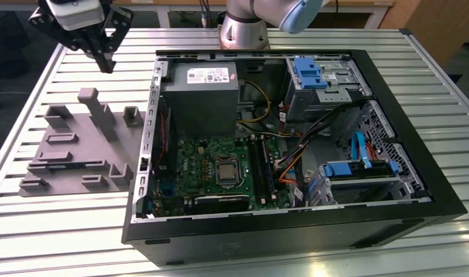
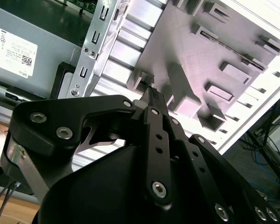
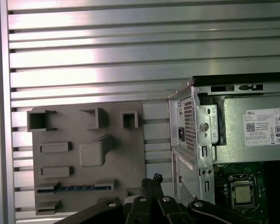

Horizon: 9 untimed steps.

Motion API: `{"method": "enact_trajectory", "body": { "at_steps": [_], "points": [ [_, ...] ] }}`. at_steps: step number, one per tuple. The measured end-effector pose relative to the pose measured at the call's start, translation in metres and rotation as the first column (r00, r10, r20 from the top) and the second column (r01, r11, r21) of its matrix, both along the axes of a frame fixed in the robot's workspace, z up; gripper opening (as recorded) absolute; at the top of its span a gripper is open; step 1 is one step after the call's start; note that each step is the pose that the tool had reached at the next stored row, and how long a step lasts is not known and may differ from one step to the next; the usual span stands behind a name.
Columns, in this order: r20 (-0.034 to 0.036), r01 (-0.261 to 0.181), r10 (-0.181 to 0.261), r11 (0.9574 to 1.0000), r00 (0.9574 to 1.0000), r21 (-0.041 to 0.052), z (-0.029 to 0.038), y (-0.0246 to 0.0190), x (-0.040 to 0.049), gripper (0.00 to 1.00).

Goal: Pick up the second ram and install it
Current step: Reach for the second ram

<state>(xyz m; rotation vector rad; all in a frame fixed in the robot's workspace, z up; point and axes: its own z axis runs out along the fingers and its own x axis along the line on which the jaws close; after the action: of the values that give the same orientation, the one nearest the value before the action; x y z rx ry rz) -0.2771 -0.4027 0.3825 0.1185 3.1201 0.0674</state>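
1. Gripper [image 1: 107, 64]: it hangs high over the table, past the far end of the tray [image 1: 88, 130] in the exterior view. The fingers are pressed together at the tips with nothing between them, as both wrist views confirm.
2. Tray: a grey fixture with slots and raised blocks. A tall post [image 1: 103, 115] stands between the gripper and the nearer slots.
3. Ram [image 3: 74, 187]: a thin blue stick seated on edge in a long slot of the tray, at the end away from the gripper. It is well apart from the fingers and untouched.
4. Case [image 1: 419, 193]: open, just beside the tray on the exterior view's right.
5. Judgement on the pick:
   - The fingers need to be spread before any descent.
   - They should straddle the stick across its flat faces, near mid-length.
   - The approach should clear the post.
   - A straight, square lift would guard against jamming in the slot.
   - A pinch towards one end risks tilting the stick.
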Motion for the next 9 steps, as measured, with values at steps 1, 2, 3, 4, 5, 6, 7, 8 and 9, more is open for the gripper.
{"method": "enact_trajectory", "body": {
  "at_steps": [1, 2, 3, 4, 5, 6, 7, 8, 9],
  "points": [
    [-0.0001, 0.0, 0.0, 1.0, 1.0, 0.0, -0.0001, 0.0, -0.0002, 0.11],
    [-0.0001, 0.0, 0.0, 1.0, 1.0, -0.0001, -0.0001, 0.0, -0.0004, 0.11],
    [-0.0001, 0.0, 0.0, 1.0, 1.0, 0.0, -0.0002, 0.0, -0.0006, 0.11],
    [-0.0001, 0.0, 0.0, 1.0, 1.0, -0.0001, -0.0003, 0.0, -0.0008, 0.11],
    [-0.0001, 0.0, 0.0, 1.0, 1.0, 0.0, -0.0004, 0.0, -0.0011, 0.11],
    [-0.0001, 0.0, 0.0, 1.0, 1.0, 0.0, -0.0004, 0.0, -0.0013, 0.11],
    [-0.0001, 0.0, 0.0, 1.0, 1.0, 0.0, -0.0005, 0.0, -0.0015, 0.11],
    [-0.0002, 0.0, 0.0, 1.0, 1.0, 0.0, -0.0006, 0.0, -0.0017, 0.11],
    [-0.0001, 0.0, 0.0, 1.0, 1.0, -0.0001, -0.0006, 0.0, -0.002, 0.11]
  ]
}}
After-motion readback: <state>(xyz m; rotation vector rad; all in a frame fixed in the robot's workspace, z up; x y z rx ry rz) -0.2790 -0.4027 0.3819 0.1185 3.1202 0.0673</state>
